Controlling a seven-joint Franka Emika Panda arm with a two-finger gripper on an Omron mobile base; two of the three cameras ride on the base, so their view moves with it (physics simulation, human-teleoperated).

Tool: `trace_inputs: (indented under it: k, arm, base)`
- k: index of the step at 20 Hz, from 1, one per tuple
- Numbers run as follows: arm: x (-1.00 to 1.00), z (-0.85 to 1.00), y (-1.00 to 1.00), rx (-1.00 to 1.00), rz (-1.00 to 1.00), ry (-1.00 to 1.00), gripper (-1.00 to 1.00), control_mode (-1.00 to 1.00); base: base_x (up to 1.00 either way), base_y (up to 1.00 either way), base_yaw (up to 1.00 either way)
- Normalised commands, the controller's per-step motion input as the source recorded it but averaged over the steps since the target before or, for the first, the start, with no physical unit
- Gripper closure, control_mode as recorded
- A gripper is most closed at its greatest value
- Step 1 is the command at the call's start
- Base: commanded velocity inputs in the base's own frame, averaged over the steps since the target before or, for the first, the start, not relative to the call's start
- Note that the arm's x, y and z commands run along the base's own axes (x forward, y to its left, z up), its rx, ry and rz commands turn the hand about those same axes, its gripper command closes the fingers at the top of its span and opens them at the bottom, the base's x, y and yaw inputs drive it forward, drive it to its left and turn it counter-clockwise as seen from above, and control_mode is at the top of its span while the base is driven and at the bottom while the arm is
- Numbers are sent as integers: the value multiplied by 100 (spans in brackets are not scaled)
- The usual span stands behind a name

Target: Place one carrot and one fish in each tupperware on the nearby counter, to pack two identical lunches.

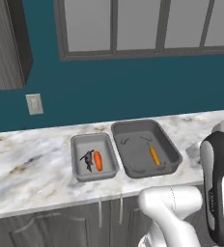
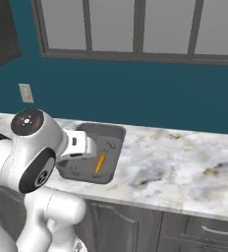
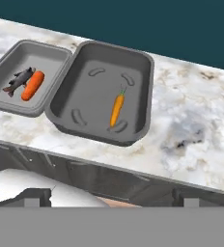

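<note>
**One lunch packed, one fish still to fetch**

Left base view: on the marbled desk (image 1: 32,164) two grey tupperware sit side by side, nearly touching. The small tupperware (image 1: 93,157) holds a dark fish (image 1: 88,160) and a stubby carrot (image 1: 98,161), the carrot touching the fish at its 3 o'clock. The large tupperware (image 1: 145,147) holds one long carrot (image 1: 154,156) toward its 4 o'clock corner, and no fish.

Right base view: the arm covers the small tray; the large one lies just past it with its carrot aslant inside.

Hand view: the camera looks down on both trays from above the desk's front edge. The small tray lies at 10 o'clock with its pair, and the large one near centre has its carrot at about 3 o'clock of its floor. The claw's tips cannot be made out here, but its jaws stand wide apart and nothing is seen between them.

Judgement: the small lunch looks complete. The step in hand is the second fish. None shows on this desk, so the next move likely means turning away to find one, gripping it, and setting it beside the long carrot.
</note>
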Motion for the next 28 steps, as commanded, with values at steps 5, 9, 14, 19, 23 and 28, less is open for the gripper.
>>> trace_inputs:
  k: [5, 9, 14, 19, 23, 28]
  arm:
    - [0, 0, 0, 0, 0, 0, -100, 100]
    - [0, 0, 0, 0, 0, 0, -100, 100]
    - [0, 0, 0, 0, 0, 0, -100, 100]
    - [0, 0, 0, 0, 0, 0, -100, 100]
    - [0, 0, 0, 0, 0, 0, -100, 100]
    - [0, 0, 0, 0, 0, 0, -100, 100]
  base:
    - [-71, 8, 1]
    - [-89, -40, -2]
    - [-31, -99, -6]
    - [-10, -100, -3]
    - [-3, -100, -3]
    - [-32, -100, -5]
